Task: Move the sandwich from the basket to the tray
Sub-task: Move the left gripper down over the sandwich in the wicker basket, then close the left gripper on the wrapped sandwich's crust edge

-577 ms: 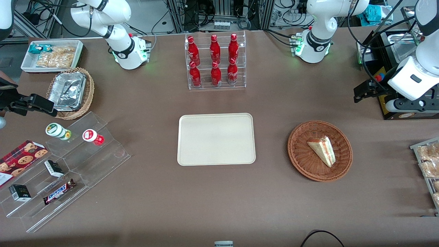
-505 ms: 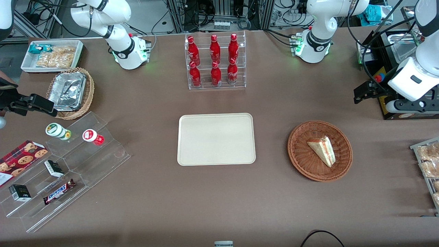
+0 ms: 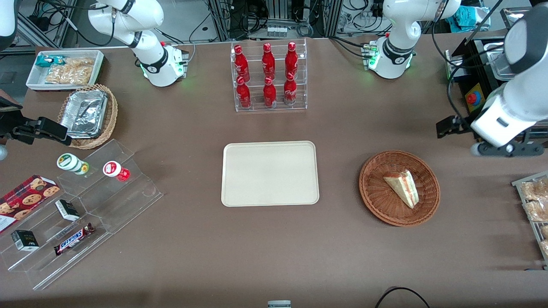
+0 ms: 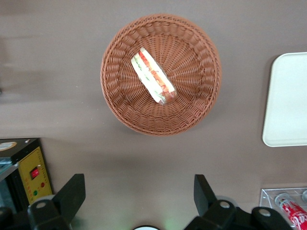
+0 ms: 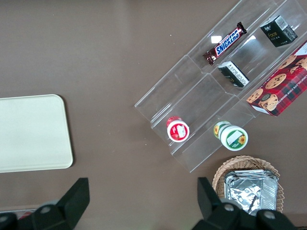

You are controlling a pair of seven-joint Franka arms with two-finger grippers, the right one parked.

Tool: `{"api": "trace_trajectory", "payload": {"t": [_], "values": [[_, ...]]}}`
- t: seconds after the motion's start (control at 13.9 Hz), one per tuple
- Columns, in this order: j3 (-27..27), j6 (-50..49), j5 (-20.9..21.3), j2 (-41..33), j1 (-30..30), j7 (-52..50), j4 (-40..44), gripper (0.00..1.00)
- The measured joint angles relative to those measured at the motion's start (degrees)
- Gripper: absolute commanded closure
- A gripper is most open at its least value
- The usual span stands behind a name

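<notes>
Hovering with its fingers spread wide and nothing between them, the left gripper point(image 4: 136, 199) hangs above bare table, well apart from the reddish-brown wicker basket point(image 3: 399, 187) and farther from the front camera than it. The wedge sandwich point(image 3: 402, 186) lies inside that basket, filling edge showing. The cream tray point(image 3: 270, 173) sits beside the basket, toward the parked arm's end.

Sandwich point(image 3: 403, 187) in basket point(image 3: 376, 201), beside tray point(image 3: 269, 173); gripper point(image 4: 136, 194) above table.
</notes>
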Motion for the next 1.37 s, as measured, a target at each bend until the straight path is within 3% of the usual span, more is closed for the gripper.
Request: {"api": "trace_trajectory", "payload": {"t": [0.51, 0.87, 1.37], "values": [[0.0, 23.5, 0.1, 2.2, 0.0, -2.3, -17.0, 0.00], [0.0, 37.7, 0.1, 2.3, -0.1, -22.5, -26.1, 0.00], [0.0, 44.1, 0.1, 7.2, -0.5, -43.5, -27.8, 0.00]]}}
